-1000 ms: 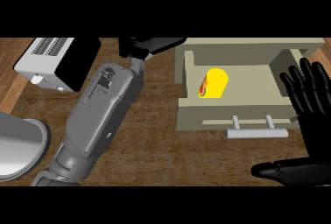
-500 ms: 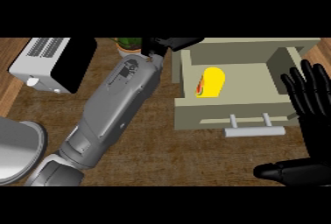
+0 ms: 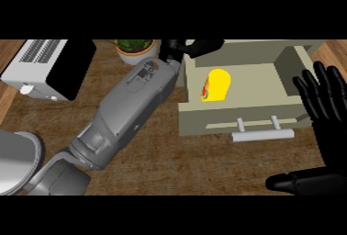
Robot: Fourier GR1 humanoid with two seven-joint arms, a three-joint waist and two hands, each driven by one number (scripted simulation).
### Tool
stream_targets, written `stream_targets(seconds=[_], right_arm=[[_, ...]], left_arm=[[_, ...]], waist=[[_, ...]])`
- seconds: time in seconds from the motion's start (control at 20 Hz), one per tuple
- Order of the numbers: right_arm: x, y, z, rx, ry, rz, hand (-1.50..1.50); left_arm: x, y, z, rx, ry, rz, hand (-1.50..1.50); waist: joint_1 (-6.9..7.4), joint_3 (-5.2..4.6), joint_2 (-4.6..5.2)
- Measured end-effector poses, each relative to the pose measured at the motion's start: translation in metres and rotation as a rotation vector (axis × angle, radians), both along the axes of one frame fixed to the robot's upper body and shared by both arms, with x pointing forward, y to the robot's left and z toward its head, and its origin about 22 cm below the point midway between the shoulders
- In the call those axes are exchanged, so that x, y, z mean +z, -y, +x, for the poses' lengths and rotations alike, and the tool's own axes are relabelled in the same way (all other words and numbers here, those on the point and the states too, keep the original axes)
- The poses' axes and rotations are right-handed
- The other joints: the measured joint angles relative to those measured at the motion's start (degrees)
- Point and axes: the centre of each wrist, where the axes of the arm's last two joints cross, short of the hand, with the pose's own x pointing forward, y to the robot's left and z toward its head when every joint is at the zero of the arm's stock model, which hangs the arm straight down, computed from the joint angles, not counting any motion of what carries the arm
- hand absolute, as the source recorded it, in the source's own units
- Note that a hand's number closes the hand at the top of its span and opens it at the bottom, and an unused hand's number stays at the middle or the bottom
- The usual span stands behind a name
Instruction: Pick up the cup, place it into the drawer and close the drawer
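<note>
Since half a second ago, the grey left forearm (image 3: pixel 129 105) has swung further toward the view's right, and the left robot hand (image 3: pixel 200 47) now sits over the back left corner of the open beige box-shaped drawer (image 3: pixel 237 114). The small green potted plant in a pale pot (image 3: pixel 136 48) beside that forearm shows more fully than before. Whether the left robot hand is spread or closed cannot be told.

The yellow cup (image 3: pixel 217 85), with a red mark on its left side, lies inside the drawer toward its left wall, apart from both robot hands. The drawer's pale bar handle (image 3: pixel 263 134) faces the view's lower edge.

The right robot hand (image 3: pixel 331 124) rests at the view's right edge, spread wide and pointing up, just beside the drawer's right front corner, holding nothing.

On the brown wooden tabletop (image 3: pixel 169 174) a white slotted appliance (image 3: pixel 44 69) stands at upper left, and a grey round object (image 3: pixel 13 160) shows at lower left.
</note>
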Motion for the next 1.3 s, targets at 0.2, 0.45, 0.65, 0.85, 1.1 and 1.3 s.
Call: stream_targets(seconds=[0.2, 0.45, 0.65, 0.85, 1.1, 1.3], right_arm=[[-0.003, -0.002, 0.004, 0.013, -0.001, 0.002, -1.50], [-0.005, -0.010, 0.006, 0.037, 0.001, 0.000, -1.50], [-0.003, -0.010, 0.011, 0.043, 0.008, 0.008, -1.50], [0.001, -0.015, 0.012, 0.062, 0.016, 0.018, -1.50], [0.004, -0.019, 0.010, 0.089, 0.022, 0.051, -1.50], [0.005, -0.014, 0.007, 0.099, 0.014, 0.074, -1.50]], left_arm=[[-0.008, 0.003, 0.000, 0.001, -0.010, 0.046, 1.50], [-0.011, 0.006, 0.001, 0.017, -0.018, 0.128, 1.50], [-0.019, 0.007, -0.001, 0.025, -0.017, 0.198, -1.50], [-0.022, 0.009, -0.002, 0.037, -0.022, 0.197, -1.50], [-0.015, 0.015, -0.006, 0.013, -0.008, 0.116, -1.50], [-0.009, 0.018, -0.008, -0.035, 0.020, 0.019, -1.50]], waist=[[-0.72, 0.01, 0.23], [-1.75, 0.04, 0.50], [-2.05, 0.05, 0.59], [-2.28, 0.03, 0.65], [-2.57, 0.02, 0.67], [-1.42, -0.01, 0.37]])
